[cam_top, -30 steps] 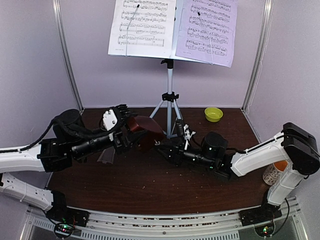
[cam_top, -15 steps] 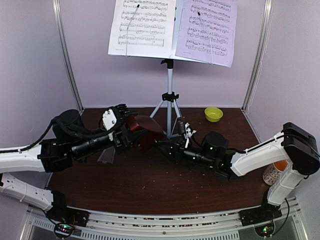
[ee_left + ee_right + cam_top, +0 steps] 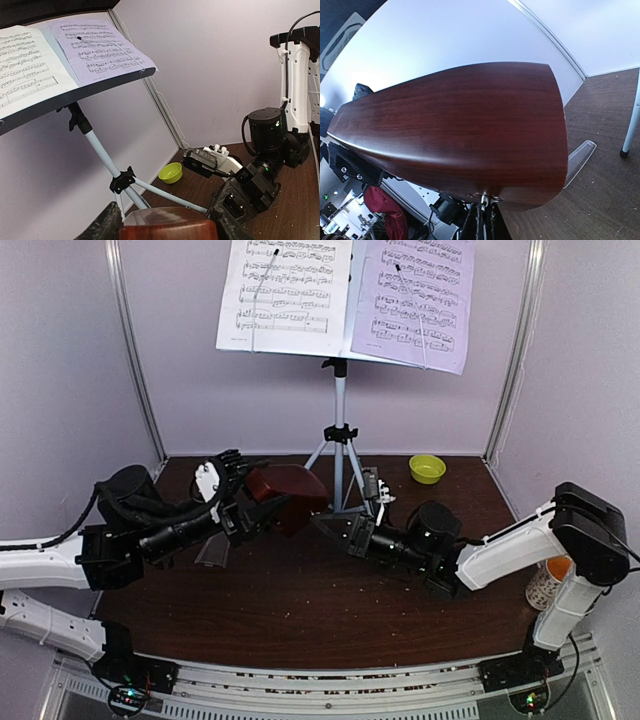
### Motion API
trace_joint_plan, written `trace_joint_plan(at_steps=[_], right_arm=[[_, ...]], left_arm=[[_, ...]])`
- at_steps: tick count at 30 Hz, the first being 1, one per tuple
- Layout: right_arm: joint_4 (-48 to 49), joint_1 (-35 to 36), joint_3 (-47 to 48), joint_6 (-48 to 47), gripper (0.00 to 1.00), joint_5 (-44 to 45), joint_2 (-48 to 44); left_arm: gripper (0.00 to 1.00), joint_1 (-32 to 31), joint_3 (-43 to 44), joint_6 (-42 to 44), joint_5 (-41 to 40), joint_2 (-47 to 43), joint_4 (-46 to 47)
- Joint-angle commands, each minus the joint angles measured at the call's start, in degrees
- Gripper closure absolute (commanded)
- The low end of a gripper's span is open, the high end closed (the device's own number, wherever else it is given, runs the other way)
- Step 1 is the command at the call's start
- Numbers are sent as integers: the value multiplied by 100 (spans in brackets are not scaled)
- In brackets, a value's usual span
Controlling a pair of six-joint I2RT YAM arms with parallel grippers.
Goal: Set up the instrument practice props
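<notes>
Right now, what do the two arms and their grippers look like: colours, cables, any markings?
Both arms have smooth white shells between chunky black cylindrical joints. The left arm has a loop of black cable near its shoulder; the right arm has a boxy black elbow. The left gripper and right gripper are black with small white fittings. Tiny green and red lights glow at the bases. No readable markings.

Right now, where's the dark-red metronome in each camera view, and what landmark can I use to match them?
Top external: metronome left of centre, held in the left hand.
Left wrist: metronome, only its top, at the bottom edge.
Right wrist: metronome fills most of the frame.
Shared landmark: tripod of the music stand;; one leg at the right edge.
</notes>
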Motion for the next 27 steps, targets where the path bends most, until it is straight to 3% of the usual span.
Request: trace_joint_plan(at_steps=[1, 8, 16, 21, 27], right_arm=[[1560, -192, 58, 1365, 100, -64, 272], [2347, -260, 156, 2560, 100, 51, 696], [2348, -257, 278, 3246, 100, 93, 704], [2297, -269, 318, 3122, 100, 49, 618], [1647, -293, -117, 2570, 67, 284, 637]], left_arm=[[84, 13, -85, 286, 275, -261, 949], [84, 13, -227, 389, 433, -324, 1078], [85, 17, -368, 452, 482, -429, 1219], [86, 17, -286, 383, 256, -416, 1110], [88, 21, 204, 15, -746, -109, 510]])
